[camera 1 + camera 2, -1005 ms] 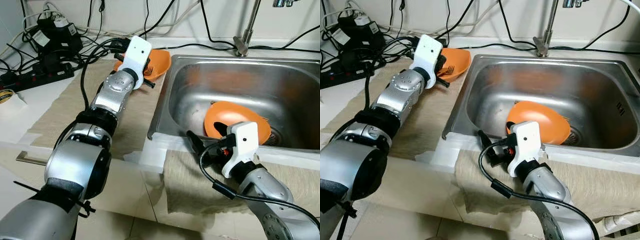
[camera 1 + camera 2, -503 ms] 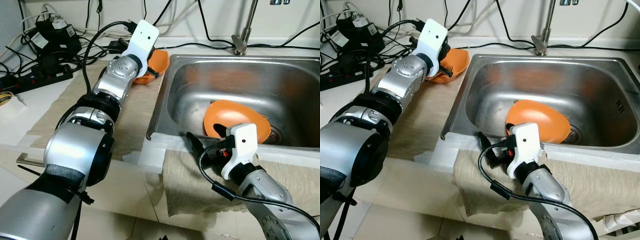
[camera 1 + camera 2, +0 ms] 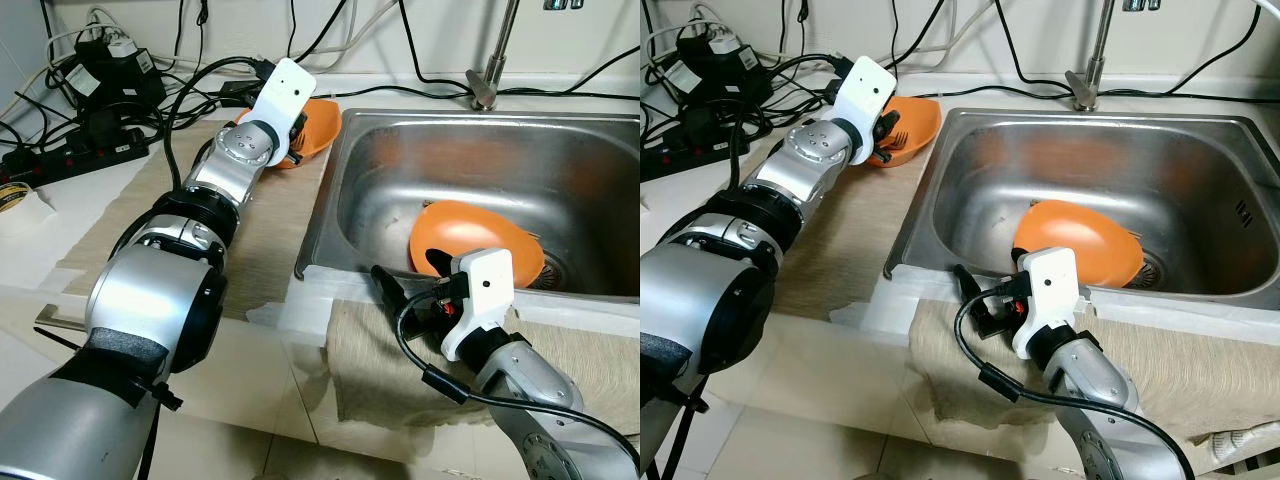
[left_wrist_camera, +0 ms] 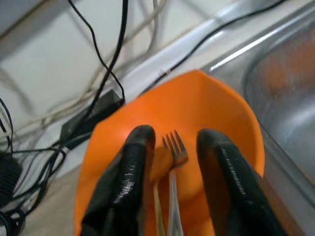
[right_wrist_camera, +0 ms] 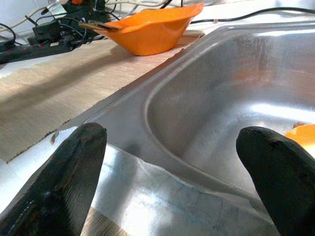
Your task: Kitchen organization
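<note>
Beige mat (image 3: 150, 200) on counter: bare strip, passable from 6 o'clock. At its 12 o'clock end, orange bowl (image 3: 908, 125) holds a fork (image 4: 173, 162), left gripper (image 4: 170, 169) fingers astride it. Cables and power strip (image 3: 75, 150) crowd 10 to 12 o'clock. Sink (image 3: 600, 160) basin free at 12 to 2 o'clock; overturned orange bowl (image 3: 475, 235) blocks the near floor. Faucet (image 3: 488, 70) at rear rim. Right gripper (image 5: 167, 172) spread wide at front rim.

Home kitchen, steel sink (image 3: 400, 150) with tap (image 3: 488, 75) set in a counter, orange bowls (image 3: 470, 235), power strip (image 3: 70, 150)
</note>
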Robot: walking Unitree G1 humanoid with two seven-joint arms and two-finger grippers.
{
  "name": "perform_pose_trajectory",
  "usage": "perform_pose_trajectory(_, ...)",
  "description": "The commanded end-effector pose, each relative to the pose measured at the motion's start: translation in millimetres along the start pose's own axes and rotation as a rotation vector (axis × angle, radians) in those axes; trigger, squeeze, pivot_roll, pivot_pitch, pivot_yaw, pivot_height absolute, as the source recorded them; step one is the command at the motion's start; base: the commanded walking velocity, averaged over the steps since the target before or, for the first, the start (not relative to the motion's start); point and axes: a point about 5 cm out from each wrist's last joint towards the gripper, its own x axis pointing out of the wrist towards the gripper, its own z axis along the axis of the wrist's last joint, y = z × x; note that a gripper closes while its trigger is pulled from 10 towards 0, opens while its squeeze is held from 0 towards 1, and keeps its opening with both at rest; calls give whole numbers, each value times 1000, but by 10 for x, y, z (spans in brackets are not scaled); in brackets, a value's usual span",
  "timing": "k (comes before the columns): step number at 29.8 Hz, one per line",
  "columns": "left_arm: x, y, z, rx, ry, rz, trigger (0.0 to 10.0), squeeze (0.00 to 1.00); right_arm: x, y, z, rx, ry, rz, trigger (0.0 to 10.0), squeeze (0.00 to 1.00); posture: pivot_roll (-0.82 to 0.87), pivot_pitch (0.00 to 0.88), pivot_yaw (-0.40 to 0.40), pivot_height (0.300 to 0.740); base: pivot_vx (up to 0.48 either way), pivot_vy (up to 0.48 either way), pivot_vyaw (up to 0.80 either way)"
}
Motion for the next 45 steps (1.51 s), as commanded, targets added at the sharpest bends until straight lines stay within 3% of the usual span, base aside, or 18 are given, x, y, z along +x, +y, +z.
perform_pose_trajectory(1,-15,75,-23,6,28,8,10000,1000,-22,31,60,-17,-26,2,10000,0,-133,0,138,736,0,0,0)
perform_pose_trajectory(9,-15,75,-12,-20,59,-23,10000,1000,-43,42,49,-15,-21,-1,10000,0,-141,0,143,736,0,0,0)
perform_pose_trajectory(10,-14,80,12,-22,61,-31,10000,239,-46,42,47,-14,-20,-2,10000,0,-142,0,144,736,0,0,0)
perform_pose_trajectory(11,-14,80,12,-22,61,-31,10000,239,-46,42,47,-14,-20,-2,10000,0,-142,0,144,736,0,0,0)
perform_pose_trajectory(12,-14,86,37,-26,62,-36,10000,0,-47,44,45,-13,-20,-3,10000,0,-141,0,146,736,0,0,0)
perform_pose_trajectory(25,-22,96,5,-66,115,-54,10000,0,-44,60,41,-8,-21,-5,10000,0,-144,0,153,736,0,0,0)
perform_pose_trajectory(38,-57,47,-240,-218,218,-108,10000,0,-46,64,32,-5,-16,-3,10000,0,-138,0,149,736,0,0,0)
perform_pose_trajectory(45,-69,60,-282,-208,239,-113,10000,0,-45,69,30,-5,-14,0,10000,0,-137,0,150,736,0,0,0)
